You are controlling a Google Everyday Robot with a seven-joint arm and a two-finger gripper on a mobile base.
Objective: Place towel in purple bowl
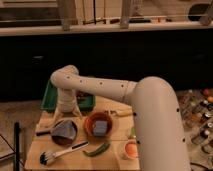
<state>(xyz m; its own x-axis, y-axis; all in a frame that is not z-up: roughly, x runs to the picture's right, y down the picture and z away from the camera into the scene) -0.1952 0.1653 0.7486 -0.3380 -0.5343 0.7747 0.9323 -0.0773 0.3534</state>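
Camera view has me looking down on the bench (114,158), so I'll go from the left. The green tray (48,98) sits at the back edge, out of my way, and the brush (56,155) lies near the front. Next is the purple bowl (64,135), and my hand (66,115) hangs straight above it, wrist pointing down, because that is where the load belongs. My hand is open. A grey fold that I take for the towel (62,129) seems to lie inside the bowl, just below my hand, so the drop looks about done. Right of that stands the red bowl (99,120) holding a blue-grey block, then a green pepper (98,148), then an orange cup (131,149).
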